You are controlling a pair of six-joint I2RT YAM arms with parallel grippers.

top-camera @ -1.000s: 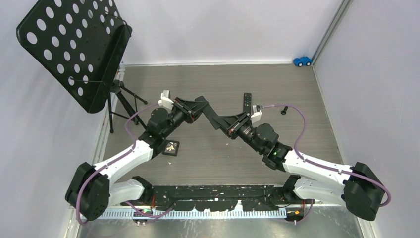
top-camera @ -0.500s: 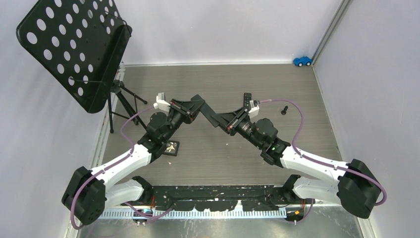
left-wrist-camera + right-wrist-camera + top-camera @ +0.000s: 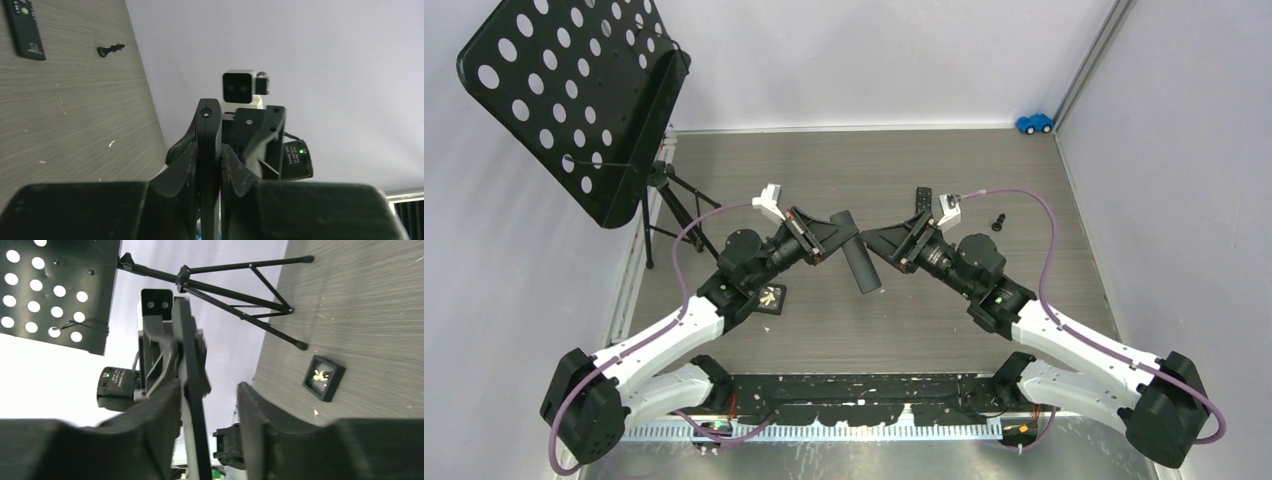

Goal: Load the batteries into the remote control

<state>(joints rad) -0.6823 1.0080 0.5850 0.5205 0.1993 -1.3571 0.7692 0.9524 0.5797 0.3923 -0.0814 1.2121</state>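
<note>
Up over the table, left gripper is pinching the black remote tight by one end. Right gripper is right next to it, fingers spread wide, not gripping anything

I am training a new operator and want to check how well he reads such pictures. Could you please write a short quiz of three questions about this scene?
1. True or false: the left gripper is shut on the black remote, which it holds above the table.
2. Choose one. The jaws of the right gripper are: A) open, B) shut on a battery, C) out of every view.
3. Short answer: which small blue thing stands in the far right corner of the top view?

Key: 1 true. 2 A. 3 the toy car.
</note>
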